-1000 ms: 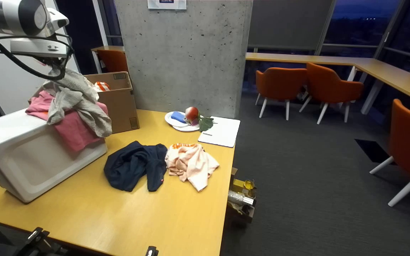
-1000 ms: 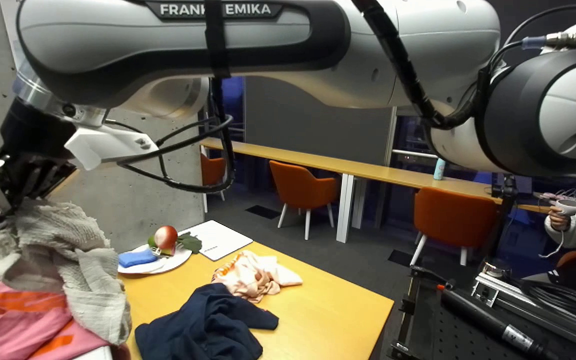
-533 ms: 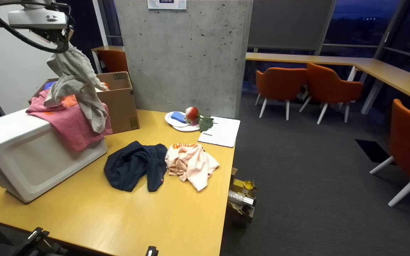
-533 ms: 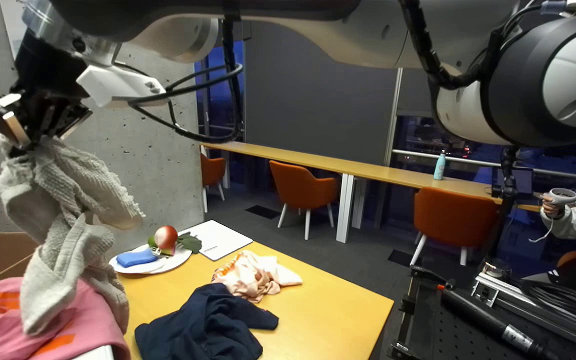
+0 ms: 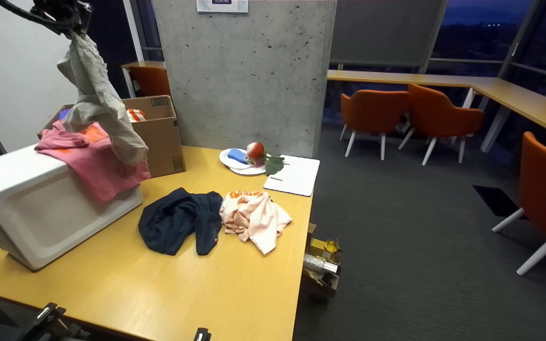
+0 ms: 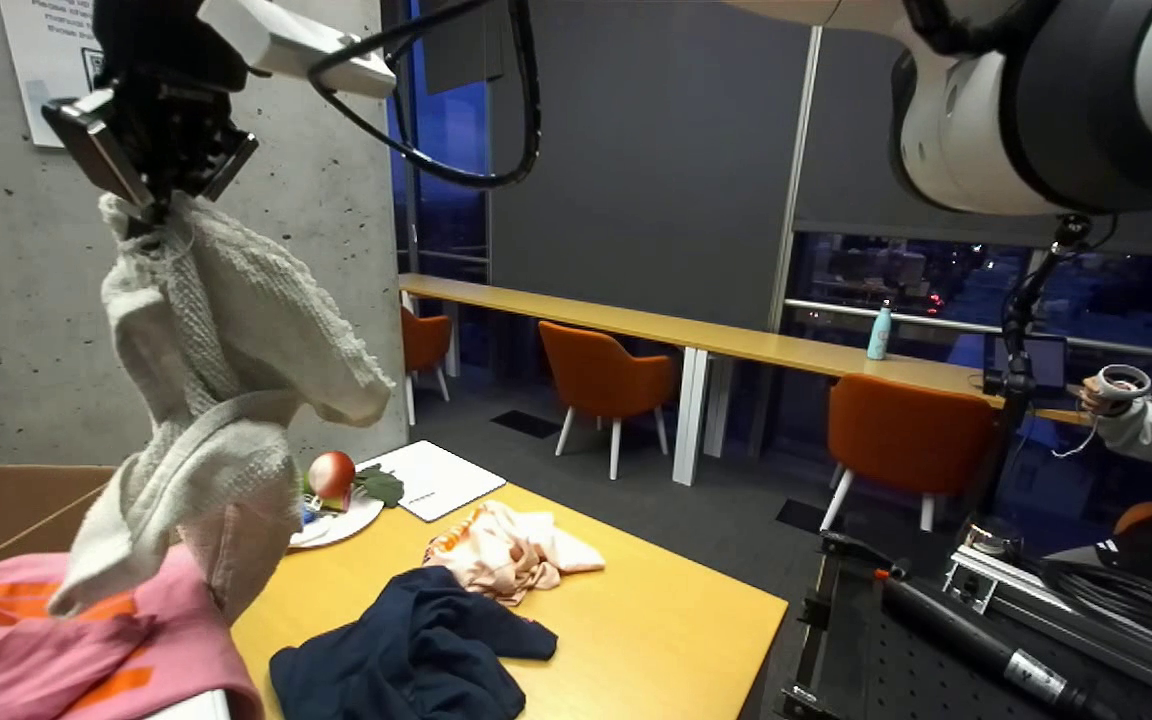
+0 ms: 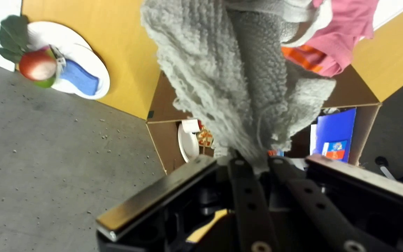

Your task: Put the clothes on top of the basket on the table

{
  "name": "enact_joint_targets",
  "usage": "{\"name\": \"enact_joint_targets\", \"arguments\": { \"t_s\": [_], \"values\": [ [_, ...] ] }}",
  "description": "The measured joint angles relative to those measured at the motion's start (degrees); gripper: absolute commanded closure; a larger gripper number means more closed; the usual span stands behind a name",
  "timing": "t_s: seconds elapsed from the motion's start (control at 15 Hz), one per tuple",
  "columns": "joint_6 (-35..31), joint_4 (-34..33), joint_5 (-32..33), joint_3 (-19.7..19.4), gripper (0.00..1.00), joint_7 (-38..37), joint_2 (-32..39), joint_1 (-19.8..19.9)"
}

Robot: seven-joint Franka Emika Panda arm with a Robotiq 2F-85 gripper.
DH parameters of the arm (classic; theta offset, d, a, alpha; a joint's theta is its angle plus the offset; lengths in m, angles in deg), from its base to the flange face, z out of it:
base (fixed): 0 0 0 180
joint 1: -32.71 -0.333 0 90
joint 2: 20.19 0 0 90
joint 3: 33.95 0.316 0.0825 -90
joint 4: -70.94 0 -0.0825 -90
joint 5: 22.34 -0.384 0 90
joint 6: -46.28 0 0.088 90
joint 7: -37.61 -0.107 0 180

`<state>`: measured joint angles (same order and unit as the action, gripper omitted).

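Light-grey knit garment (image 5: 93,85) is hanging in the upper left of the frame in an exterior view, above the pink orange-printed garment (image 5: 95,173) and the white bin (image 5: 55,222). The Robotiq gripper (image 7: 257,161) is clamping tight on its gathered upper edge, seen low in the wrist view; that single pinch is presumably why the rest is falling in long folds. Whether the lower end is touching the pink garment: cannot tell.

The pink piece is draping over the bin's top and down its facing side, probably staying put by its own weight. The navy garment (image 5: 173,222) and the peach orange-lettered garment (image 5: 254,215) are lying crumpled side by side near mid-frame on the tan wooden table (image 5: 197,289). Judgement: these look like finished transfers, and the grey piece is likely being raised to clear the bin before joining them. The cardboard box (image 5: 161,149) is standing beyond the bin.

Versus one second ago: gripper is sitting higher, near the top edge of the frame; grey fabric is now dangling rather than draping over the pink, leaving more of it showing. Bin, navy and peach garments are lying unchanged.
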<state>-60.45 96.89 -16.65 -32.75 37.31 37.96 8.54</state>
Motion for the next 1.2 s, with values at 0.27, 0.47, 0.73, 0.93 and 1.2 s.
{"name": "enact_joint_targets", "arguments": {
  "t_s": [0.27, 0.47, 0.73, 0.93, 1.2],
  "values": [
    [8.34, 0.00, 0.64, -0.65, 0.98, -3.80, -1.36, -1.26],
    [11.37, 0.27, 0.64, -0.65, 0.98, -6.37, -1.14, -2.36],
    [14.35, 0.14, 0.64, -0.67, 0.98, -10.50, 0.09, -3.77],
    [15.50, -0.13, 1.10, -1.02, 0.98, -13.92, -0.48, -4.63],
    [18.62, -0.01, 1.84, -2.19, 0.98, -16.12, -1.96, -4.35]
  ]
}}
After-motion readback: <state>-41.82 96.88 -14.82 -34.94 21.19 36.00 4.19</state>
